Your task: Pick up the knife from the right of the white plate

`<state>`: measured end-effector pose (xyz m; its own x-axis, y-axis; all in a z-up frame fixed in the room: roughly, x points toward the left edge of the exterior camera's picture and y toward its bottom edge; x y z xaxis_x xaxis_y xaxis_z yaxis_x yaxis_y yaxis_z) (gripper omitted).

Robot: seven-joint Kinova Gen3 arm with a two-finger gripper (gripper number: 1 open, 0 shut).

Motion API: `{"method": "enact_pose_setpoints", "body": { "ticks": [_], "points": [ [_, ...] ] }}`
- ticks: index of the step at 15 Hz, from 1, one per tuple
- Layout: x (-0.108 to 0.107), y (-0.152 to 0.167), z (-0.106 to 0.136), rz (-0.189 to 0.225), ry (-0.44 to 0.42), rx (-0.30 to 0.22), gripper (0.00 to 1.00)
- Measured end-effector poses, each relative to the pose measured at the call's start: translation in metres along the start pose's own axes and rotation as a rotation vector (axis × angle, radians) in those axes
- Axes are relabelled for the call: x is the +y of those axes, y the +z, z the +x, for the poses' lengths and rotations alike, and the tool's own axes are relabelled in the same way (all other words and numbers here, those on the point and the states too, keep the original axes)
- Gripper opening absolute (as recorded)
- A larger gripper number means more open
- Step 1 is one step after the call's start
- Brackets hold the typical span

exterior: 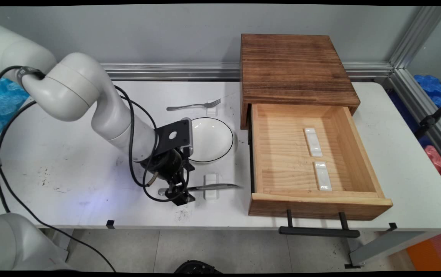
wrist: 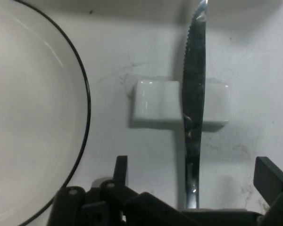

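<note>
White table point(exterior: 70, 154), grey wall behind. Gripper point(exterior: 178, 192) low at near edge, fingers point(wrist: 120, 170) spread wide either side of knife point(exterior: 205, 187) handle, not gripping. Knife lies across white rest point(exterior: 211, 186). Plate point(exterior: 211, 139) just behind; fork point(exterior: 193, 105) beyond. Open wooden drawer point(exterior: 316, 200) to right holds two rests point(exterior: 313, 142).

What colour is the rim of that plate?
A thin black line on the white plate, clearest in the hand view.
</note>
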<state>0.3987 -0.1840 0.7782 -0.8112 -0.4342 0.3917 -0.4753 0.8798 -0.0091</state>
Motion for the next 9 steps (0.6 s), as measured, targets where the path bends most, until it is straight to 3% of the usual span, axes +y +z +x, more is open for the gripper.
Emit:
{"method": "enact_pose_setpoints", "body": {
  "ticks": [9],
  "points": [
    [-0.0040,0.0098,-0.0005,0.008,0.001,0.000,1.00]
  ]
}}
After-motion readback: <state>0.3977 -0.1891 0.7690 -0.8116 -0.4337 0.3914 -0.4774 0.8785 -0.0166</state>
